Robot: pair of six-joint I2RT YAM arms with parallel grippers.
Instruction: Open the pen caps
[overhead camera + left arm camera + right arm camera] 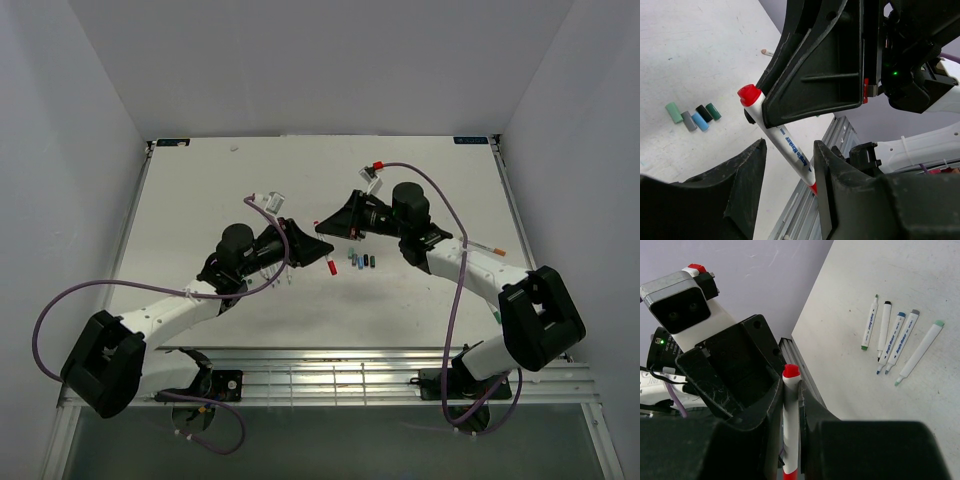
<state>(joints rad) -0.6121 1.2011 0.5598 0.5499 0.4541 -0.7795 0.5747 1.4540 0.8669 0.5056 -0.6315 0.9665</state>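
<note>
My right gripper (791, 385) is shut on a white marker pen (790, 430) and holds it above the table. The pen's short red end plug (791, 371) sticks out past the fingertips. Its red cap (331, 266) is on the other end, toward the left arm. In the left wrist view the same pen (790, 150) slants down between my left gripper's (789, 145) fingers. They stand open, with a wide gap on the left side. The red cap (813, 189) is partly hidden behind the right-hand finger (827, 170). Several loose caps (692, 116), in green, grey, blue and black, lie in a row on the table.
Several uncapped white pens (894, 340) lie side by side on the table. The loose caps (361, 261) sit just below the right gripper (325, 225). Another pen (488, 246) lies near the right edge. A metal rail (330, 375) runs along the near table edge.
</note>
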